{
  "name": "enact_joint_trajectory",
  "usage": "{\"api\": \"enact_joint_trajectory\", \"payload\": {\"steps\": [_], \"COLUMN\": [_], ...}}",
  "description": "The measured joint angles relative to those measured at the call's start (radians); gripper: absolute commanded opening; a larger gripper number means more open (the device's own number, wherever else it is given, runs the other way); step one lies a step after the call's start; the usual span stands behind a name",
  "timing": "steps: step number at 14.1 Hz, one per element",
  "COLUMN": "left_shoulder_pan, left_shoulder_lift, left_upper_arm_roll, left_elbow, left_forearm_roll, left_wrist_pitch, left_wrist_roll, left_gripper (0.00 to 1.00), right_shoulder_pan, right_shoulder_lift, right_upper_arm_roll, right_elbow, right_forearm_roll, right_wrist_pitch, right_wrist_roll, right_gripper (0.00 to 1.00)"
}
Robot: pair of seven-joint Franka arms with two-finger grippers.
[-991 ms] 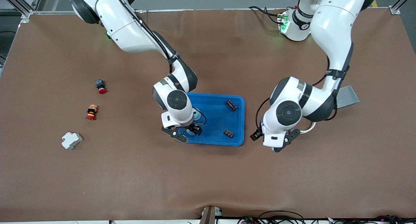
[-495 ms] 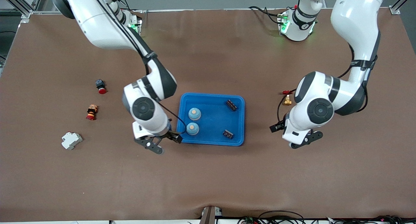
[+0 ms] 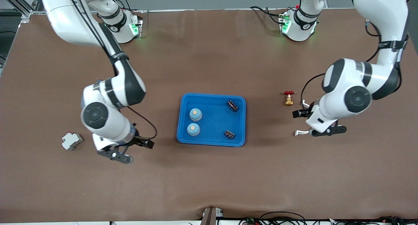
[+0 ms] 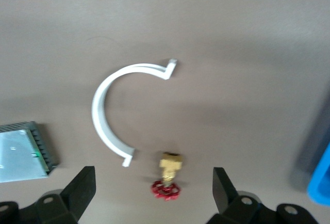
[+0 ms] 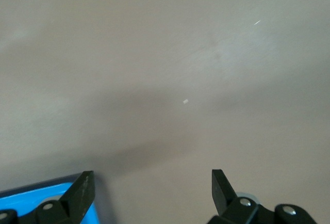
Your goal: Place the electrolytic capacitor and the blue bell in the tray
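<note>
The bright-blue tray (image 3: 211, 138) lies mid-table. In it are two blue bells (image 3: 195, 114) (image 3: 193, 129) at the right arm's end and two dark electrolytic capacitors (image 3: 232, 105) (image 3: 230, 134) at the left arm's end. My right gripper (image 3: 116, 155) is open and empty over bare table between a white breaker and the tray. Its wrist view shows the open gripper (image 5: 150, 190) and a tray corner (image 5: 31, 199). My left gripper (image 3: 328, 131) is open and empty (image 4: 153, 193) over a white C-shaped clip (image 4: 105, 113), beside a brass valve (image 4: 170, 167).
A white breaker (image 3: 72, 141) lies near the right arm's end. The brass valve with a red handle (image 3: 288, 98) and the white clip (image 3: 300, 132) lie between the tray and the left arm's end. A grey metal box (image 4: 23, 152) shows in the left wrist view.
The right gripper left a blue bell in the tray and swung away toward its own end. The left arm also swung away from the tray, uncovering the brass valve.
</note>
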Motion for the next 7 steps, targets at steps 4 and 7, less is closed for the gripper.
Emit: {"api": "enact_joint_trajectory", "payload": {"steps": [4,7], "left_shoulder_pan": [0.075,0.105], "left_shoulder_lift": [-0.079,-0.159], "left_upper_arm_roll": [-0.001,-0.002], "left_elbow": [-0.082,-0.157], "left_forearm_roll": [-0.018,-0.03], "left_wrist_pitch": [0.01,0.045], "left_wrist_roll": [0.085,0.124], "left_gripper": [1.0,1.0], "right_shoulder_pan": [-0.052,-0.114], "right_shoulder_lift": [-0.008,-0.055], "right_upper_arm_roll": [-0.001,-0.002], "right_elbow": [0.0,0.0], "right_forearm_roll": [0.0,0.0], "right_wrist_pitch": [-0.008,-0.123], "right_wrist_roll": [-0.104,-0.205], "right_gripper": [1.0,1.0]}}
